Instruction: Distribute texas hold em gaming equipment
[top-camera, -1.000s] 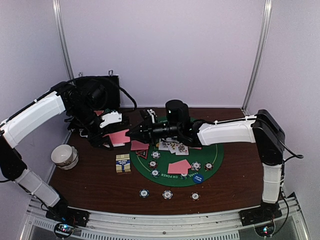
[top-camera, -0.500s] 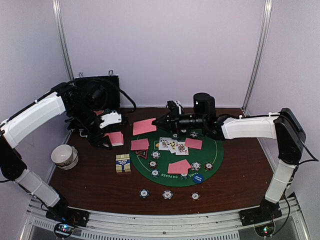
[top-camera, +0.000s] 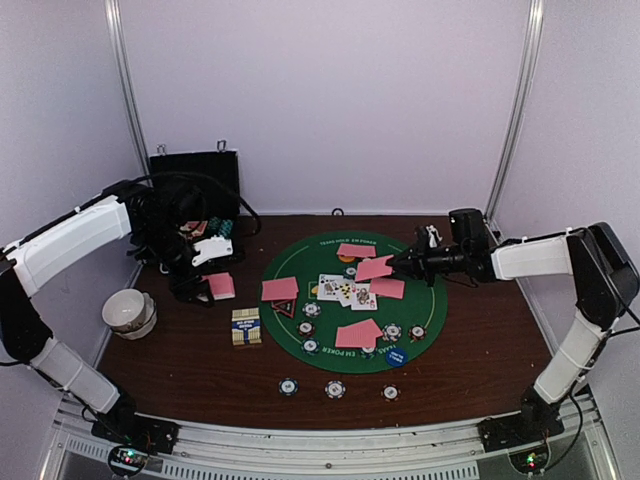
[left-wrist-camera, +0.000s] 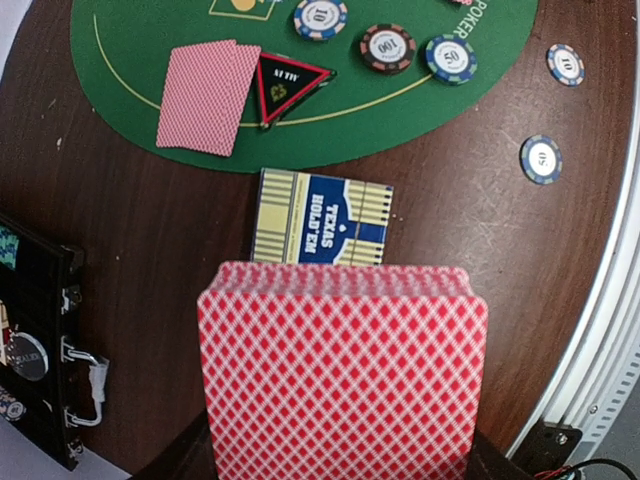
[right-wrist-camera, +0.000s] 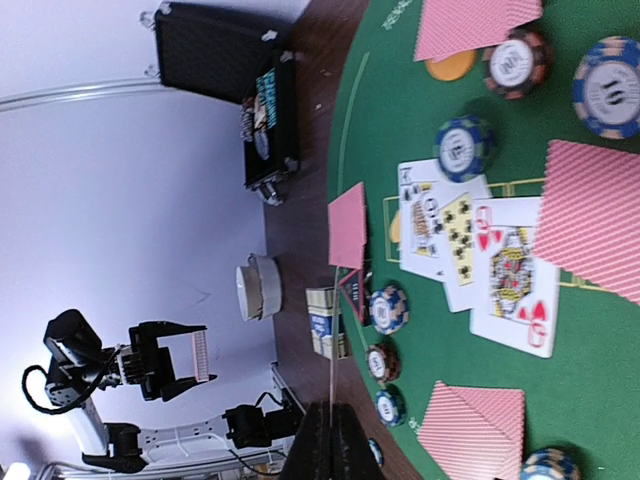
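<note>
Left jaws: closed on the thick deck of pink-red-backed playing cards (left-wrist-camera: 340, 370), held off the left edge of the round green felt mat (top-camera: 432, 300), over the dark brown wooden counter (top-camera: 480, 350).

Right jaws: pinched shut on a single pink-red-backed card (top-camera: 375, 268), over the mat's far-right part, between the face-down pair at the mat's far rim (top-camera: 356, 250) and the lone face-down card right of the mat's centre (top-camera: 388, 288). It is clear of the felt, but I cannot tell its height above it.

Risks, as I judge them:
- The single card is gripped by one edge only. Released from height, it could sail or flip face up.
- It has neighbours on both sides. A sloppy drop could lap onto either one, or onto the face-up row at the mat's centre (top-camera: 345, 292), muddling the hands.
- The deck is a loose stack. A slack or tilted grip could fan it out and spill cards by the blue-and-cream card box (left-wrist-camera: 322, 218), left of the mat.
- A low sweep could knock the stripe-edged poker chips (top-camera: 392, 331) on the mat's near half.

Views:
- The top view shows the single card's back and its neighbours. The right wrist view shows it only as a thin edge-on line.
- The left wrist view shows the deck's stacked edge, chip numbers and the red-black triangle marker (left-wrist-camera: 288, 85), but the deck hides my left jaws.
</note>
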